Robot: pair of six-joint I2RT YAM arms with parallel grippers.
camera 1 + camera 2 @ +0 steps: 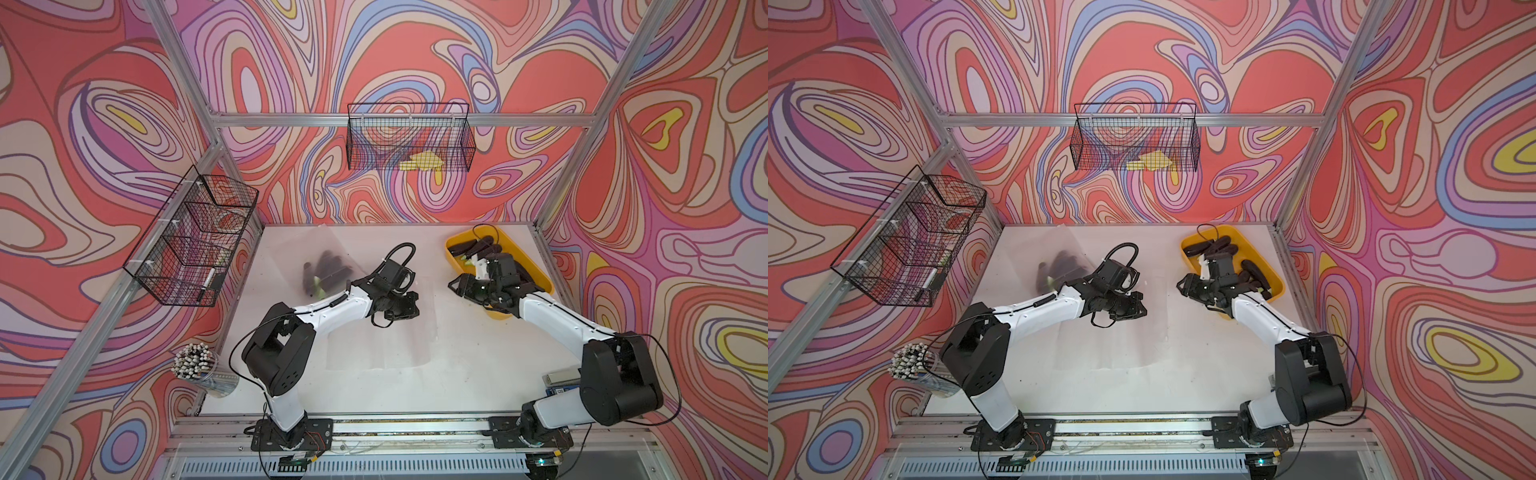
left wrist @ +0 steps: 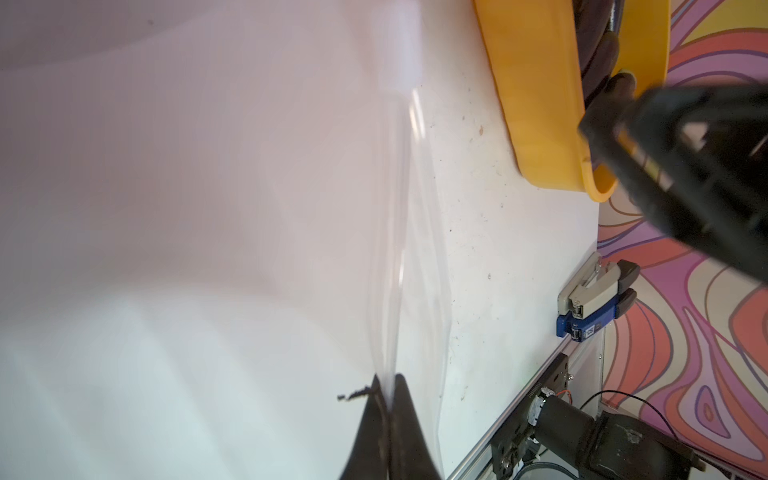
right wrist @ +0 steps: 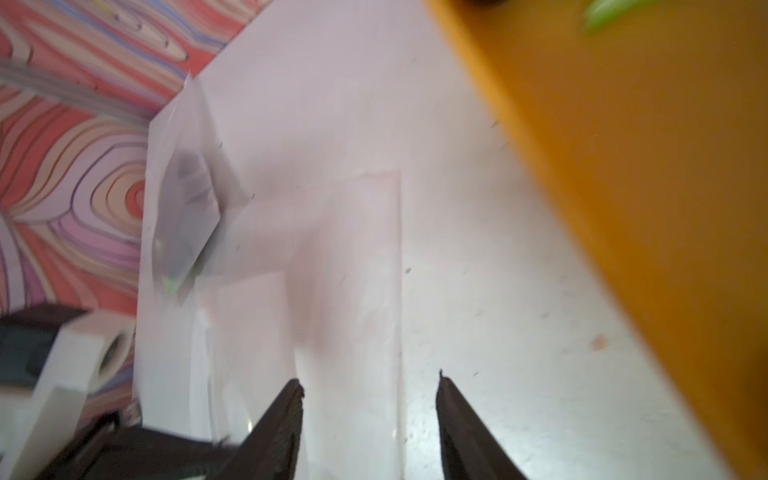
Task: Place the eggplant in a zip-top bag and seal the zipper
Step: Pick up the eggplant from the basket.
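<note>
Purple-black eggplants lie in the yellow tray at the counter's back right, and more sit inside a clear bag at the back left. My left gripper is pinched tight on the edge of a second clear bag mid-counter. My right gripper stands apart and empty beside the tray.

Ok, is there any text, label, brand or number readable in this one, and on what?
Nothing can be read.
White label on the blue stapler-like device at the table edge: dark marks, too small and blurred to read.
No other writing is visible.
</note>
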